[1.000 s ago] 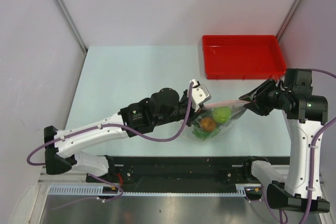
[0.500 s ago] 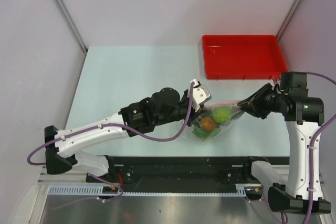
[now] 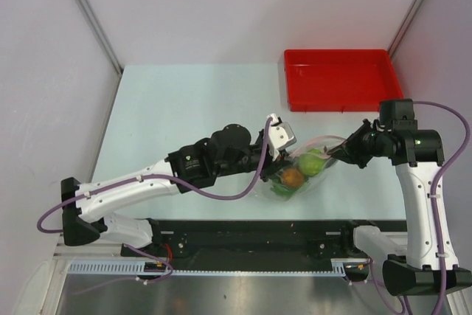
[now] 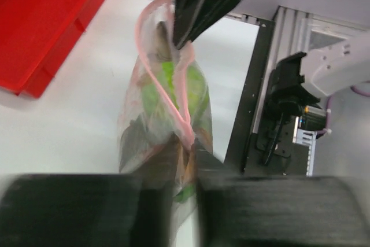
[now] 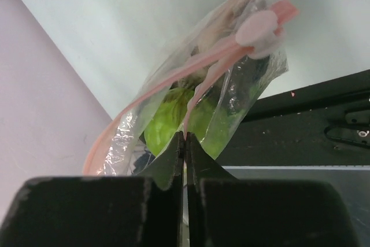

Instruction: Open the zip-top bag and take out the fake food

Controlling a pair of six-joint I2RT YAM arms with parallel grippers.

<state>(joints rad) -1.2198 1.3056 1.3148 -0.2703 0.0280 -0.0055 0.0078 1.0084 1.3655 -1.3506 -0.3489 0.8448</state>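
Top external: saw the zip-top bag (image 3: 306,173) stretched left to right, pinched tight at the right end by right tool, left tool (image 3: 283,156) opening at the other.

bare table (image 3: 169,108) left of bag (image 3: 302,175), red tray (image 3: 341,79) beyond

Pale green table (image 3: 184,108) here, red tray (image 3: 343,79) parked at its far right corner, and near the front edge the zip-top bag (image 3: 304,182) of fake food (image 3: 293,175) — resting or just clear, can't tell.
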